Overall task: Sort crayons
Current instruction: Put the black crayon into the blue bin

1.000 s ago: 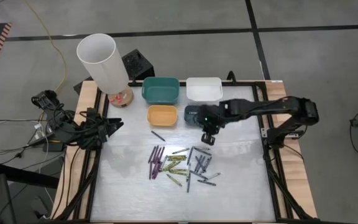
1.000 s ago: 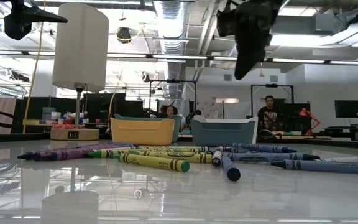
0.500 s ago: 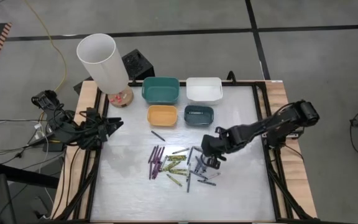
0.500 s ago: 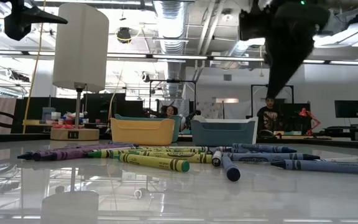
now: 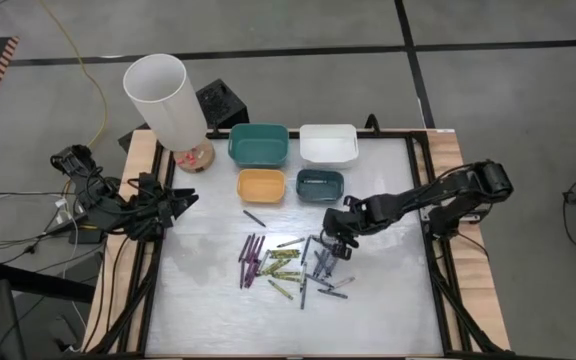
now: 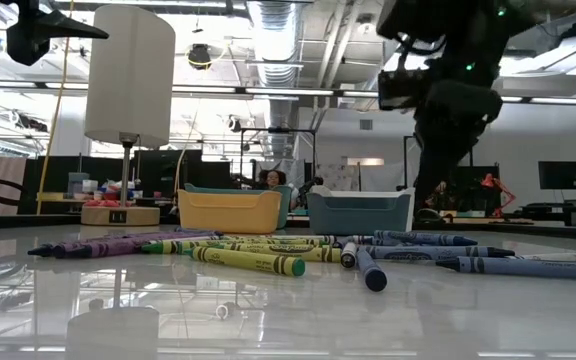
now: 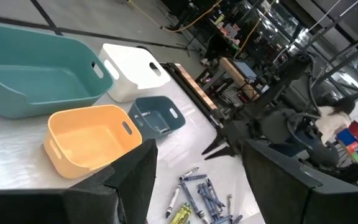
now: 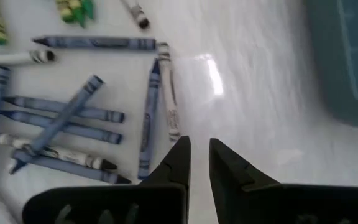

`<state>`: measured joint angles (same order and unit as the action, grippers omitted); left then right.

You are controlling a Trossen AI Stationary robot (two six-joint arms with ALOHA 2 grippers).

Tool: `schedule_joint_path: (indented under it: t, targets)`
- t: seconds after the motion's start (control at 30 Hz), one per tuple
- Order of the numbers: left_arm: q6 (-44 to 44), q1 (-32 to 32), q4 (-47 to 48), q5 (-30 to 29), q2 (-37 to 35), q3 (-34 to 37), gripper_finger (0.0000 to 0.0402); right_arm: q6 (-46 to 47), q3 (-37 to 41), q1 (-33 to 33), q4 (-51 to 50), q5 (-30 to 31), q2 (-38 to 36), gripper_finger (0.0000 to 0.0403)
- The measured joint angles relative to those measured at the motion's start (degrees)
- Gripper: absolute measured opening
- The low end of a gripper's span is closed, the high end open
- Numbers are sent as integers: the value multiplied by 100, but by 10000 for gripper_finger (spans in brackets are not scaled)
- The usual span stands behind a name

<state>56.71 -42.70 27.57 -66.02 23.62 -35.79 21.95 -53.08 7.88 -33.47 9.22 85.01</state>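
Crayons (image 5: 290,262) lie scattered across the middle of the worktop (image 5: 208,300), loosely grouped by colour. Going left to right in the high view: the left gripper (image 5: 183,198) waits at the worktop's left edge, its jaws spread wide and empty. Then comes a bundle of dark purple crayons (image 5: 250,260), then yellow-green crayons (image 5: 284,264), then the blue and grey crayons (image 5: 324,268) furthest right. Behind them stand four bins: a yellow bin (image 5: 261,186), a slate-blue bin (image 5: 320,186), a teal bin (image 5: 258,144) and a white bin (image 5: 328,144).

The right gripper (image 5: 335,243) hangs over the right-hand side of the pile, directly above the blue and grey group. Its jaws stand narrow, only a slim gap between them, and they hold nothing. In the right wrist view the jaw tips point down at bare worktop just beside a blue crayon (image 8: 148,118) and a grey crayon (image 8: 168,99) that lie side by side. Their long axes run roughly in line with the way the jaws reach, so the fingers would straddle either one across its thin width. The other blue crayons lie crosswise to that pair.

The right arm is much the nearer to this group. Picking one probably calls for the jaws to widen a little, shift sideways over the crayon and drop.
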Motion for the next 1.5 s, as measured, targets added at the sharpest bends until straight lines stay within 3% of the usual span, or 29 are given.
schedule_joint_path:
  t: [0.2, 0.53, 0.73, 1.17, 1.5]
  targets:
    - [-5, 0, 8, 0, 0, 0, 226, -357, 114, -187, 525, -245, 31, 64]
    - [-7, 0, 56, -88, 0, 0, 226, -722, 114, -203, 633, -313, 162, 124]
    - [-6, -1, 74, -94, 2, 0, 226, -856, 112, -192, 718, -326, 488, 140]
    - [4, -2, 99, -90, 2, 0, 226, -1001, 96, -188, 737, -318, 976, 138]
    - [11, -1, 101, -94, 2, 0, 226, -990, 98, -190, 736, -323, 981, 77]
